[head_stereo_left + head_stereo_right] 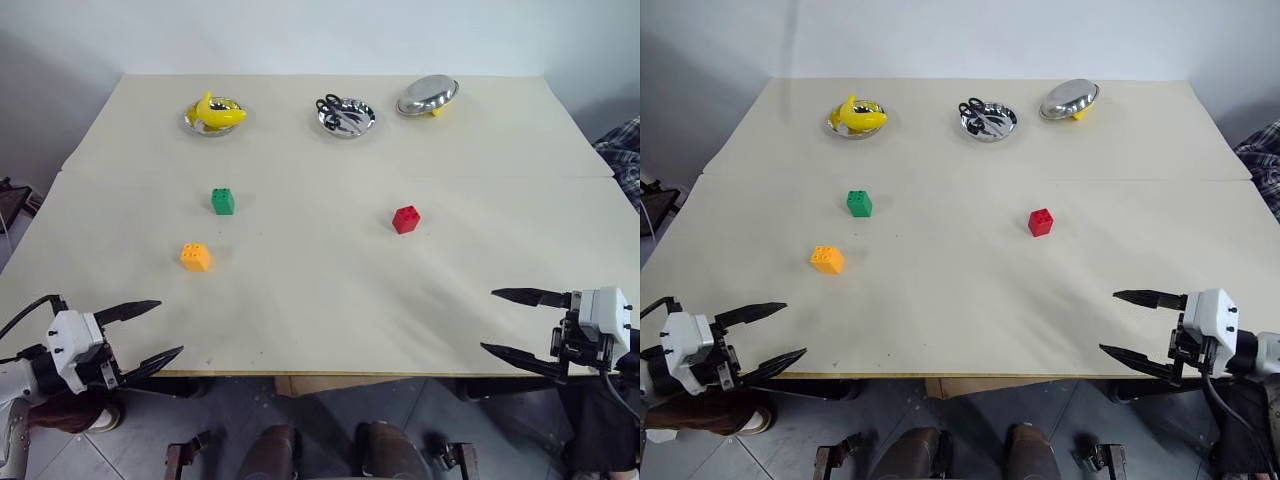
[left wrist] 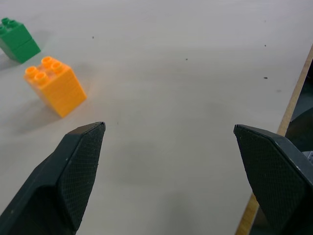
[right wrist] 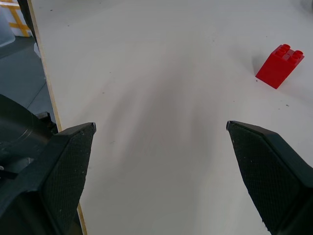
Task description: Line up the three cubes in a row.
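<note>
Three studded cubes lie apart on the cream table (image 1: 320,290). The green cube (image 1: 223,201) is left of centre, the orange-yellow cube (image 1: 195,257) is nearer and a bit further left, and the red cube (image 1: 406,219) is right of centre. My left gripper (image 1: 160,329) hovers open at the table's near left edge, short of the orange-yellow cube (image 2: 55,86), with the green cube (image 2: 18,40) beyond. At the near right edge my right gripper (image 1: 488,321) hangs open and empty, the red cube (image 3: 279,65) well ahead of it.
Along the far side stand a metal dish with a yellow banana (image 1: 216,112), a metal dish holding black scissors (image 1: 345,115), and a tilted metal bowl (image 1: 428,95) over something yellow. A plaid-clothed person (image 1: 625,150) is at the right edge. A seam crosses the table.
</note>
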### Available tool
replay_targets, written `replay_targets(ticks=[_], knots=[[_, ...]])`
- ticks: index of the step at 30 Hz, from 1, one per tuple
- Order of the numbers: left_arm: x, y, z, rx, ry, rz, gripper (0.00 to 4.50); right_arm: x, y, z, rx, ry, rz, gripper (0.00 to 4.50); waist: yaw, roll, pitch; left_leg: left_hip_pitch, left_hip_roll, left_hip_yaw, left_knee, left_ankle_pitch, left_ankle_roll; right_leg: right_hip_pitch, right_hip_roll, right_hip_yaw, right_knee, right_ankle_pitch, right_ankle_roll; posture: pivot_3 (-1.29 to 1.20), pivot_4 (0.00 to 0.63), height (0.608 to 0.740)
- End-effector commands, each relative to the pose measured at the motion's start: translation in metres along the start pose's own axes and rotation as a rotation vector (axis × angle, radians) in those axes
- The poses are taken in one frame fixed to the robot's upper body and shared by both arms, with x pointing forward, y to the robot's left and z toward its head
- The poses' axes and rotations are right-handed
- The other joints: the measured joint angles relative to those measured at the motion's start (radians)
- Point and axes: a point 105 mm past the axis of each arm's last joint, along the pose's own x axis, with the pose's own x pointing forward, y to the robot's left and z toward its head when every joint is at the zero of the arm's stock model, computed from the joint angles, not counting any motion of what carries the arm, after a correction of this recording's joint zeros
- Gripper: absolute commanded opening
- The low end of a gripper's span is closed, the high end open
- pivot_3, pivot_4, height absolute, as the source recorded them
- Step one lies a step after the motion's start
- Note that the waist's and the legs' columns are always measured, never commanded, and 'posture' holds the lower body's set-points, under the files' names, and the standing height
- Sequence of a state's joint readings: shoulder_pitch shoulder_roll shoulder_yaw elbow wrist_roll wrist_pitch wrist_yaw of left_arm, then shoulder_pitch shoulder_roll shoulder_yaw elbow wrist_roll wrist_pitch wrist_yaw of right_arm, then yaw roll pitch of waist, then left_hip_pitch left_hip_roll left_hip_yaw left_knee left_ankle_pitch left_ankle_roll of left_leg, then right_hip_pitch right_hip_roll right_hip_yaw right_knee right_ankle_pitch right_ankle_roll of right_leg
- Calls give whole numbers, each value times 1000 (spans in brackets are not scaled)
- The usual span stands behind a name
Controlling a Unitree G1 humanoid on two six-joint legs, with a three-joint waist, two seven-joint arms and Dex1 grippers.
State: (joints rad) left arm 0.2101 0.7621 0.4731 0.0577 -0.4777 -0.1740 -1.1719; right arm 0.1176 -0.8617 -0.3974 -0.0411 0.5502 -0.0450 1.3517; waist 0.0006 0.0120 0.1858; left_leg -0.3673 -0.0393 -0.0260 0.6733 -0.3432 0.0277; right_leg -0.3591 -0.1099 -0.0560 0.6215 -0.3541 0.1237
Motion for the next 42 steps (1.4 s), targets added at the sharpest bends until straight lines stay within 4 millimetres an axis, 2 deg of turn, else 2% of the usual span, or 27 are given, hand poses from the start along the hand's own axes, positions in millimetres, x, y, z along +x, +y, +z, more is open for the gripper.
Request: replay_targets(ticks=[1,5,9,14,17,22,26,28,35,38,42], knots=[[-6,2,8,15,-19,18,4480,4,1,9,-26,-38,3,4500,0,0,0,0,0,0,0,0,0,0,0,0,0,0,0,0,150,740],[-1,-1,18,-19,-70,-1,4480,3,-10,15,-10,-89,-93,4500,-1,0,0,0,0,0,1,0,0,0,0,0,0,0,0,0,150,740],[9,-11,37,-61,-164,-75,4480,-14,-18,16,6,-102,-202,4500,4,0,0,-1,0,-1,2,0,0,0,0,0,1,0,0,0,150,740],[25,-22,42,-83,-181,-175,4480,-44,-22,-5,52,-38,-335,4500,6,0,0,0,-1,-1,1,0,0,1,0,0,0,0,0,0,150,740],[31,-19,41,-85,-181,-167,4480,-43,-26,-11,66,-37,-376,4500,-1,0,0,0,-1,-1,2,0,0,1,0,0,1,0,0,0,150,740],[37,-14,46,-86,-217,-160,4480,1,-43,2,101,-77,-411,4500,-16,1,0,2,0,1,4,0,-1,1,0,2,4,0,0,0,150,740],[42,-14,56,-116,-278,-199,4480,54,-65,-1,198,69,-503,4500,-23,1,0,1,0,0,6,1,-1,-1,0,2,6,0,0,0,150,740],[44,-13,60,-116,-300,-203,4480,75,-79,4,256,77,-582,4500,-23,1,0,-1,0,0,6,1,-1,-2,0,2,7,0,0,0,150,740],[48,-17,67,-103,-317,-238,4480,128,-111,22,333,58,-750,4500,-18,1,0,-5,-2,0,5,1,-1,-10,0,3,13,0,0,0,150,740],[50,-18,66,-100,-313,-241,4480,153,-112,31,345,48,-723,4500,-18,1,0,-7,-3,0,5,1,-1,-13,-1,3,19,0,0,0,150,740],[54,-19,65,-101,-313,-241,4480,176,-111,29,328,78,-699,4500,-29,1,0,-8,-3,0,5,1,-1,-15,0,4,22,0,0,0,150,740]])
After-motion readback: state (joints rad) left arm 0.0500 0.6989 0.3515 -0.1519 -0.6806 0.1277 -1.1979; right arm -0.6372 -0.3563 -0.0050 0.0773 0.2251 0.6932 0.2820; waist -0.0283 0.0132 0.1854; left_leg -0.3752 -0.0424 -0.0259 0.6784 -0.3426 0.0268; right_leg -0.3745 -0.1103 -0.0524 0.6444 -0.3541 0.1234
